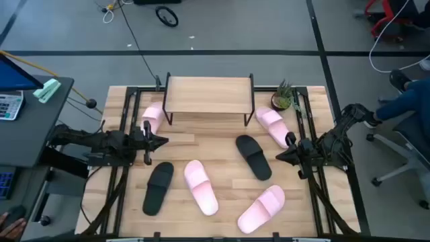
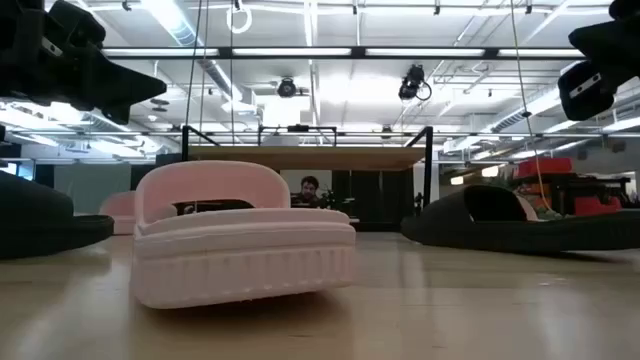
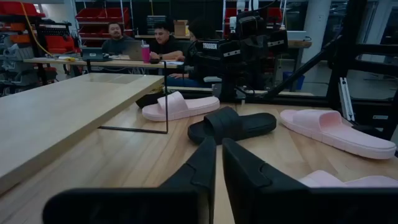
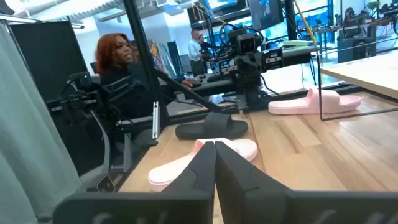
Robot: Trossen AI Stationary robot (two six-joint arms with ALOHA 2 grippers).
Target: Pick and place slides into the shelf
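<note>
Six foam slides, four pink (image 1: 201,186) and two black (image 1: 252,156), lie on the counter (image 1: 222,138) around the empty wooden-topped shelf (image 1: 208,95); both hands, left (image 1: 162,141) and right (image 1: 281,156), are pressed together, so spread one wide first.

High view straight down; low view at tabletop level, perhaps nearest pink slide (image 2: 243,235); wrist views face inward.

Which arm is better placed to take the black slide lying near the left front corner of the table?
Left. The left gripper hovers just behind the black slide; the right gripper is across the table.
</note>
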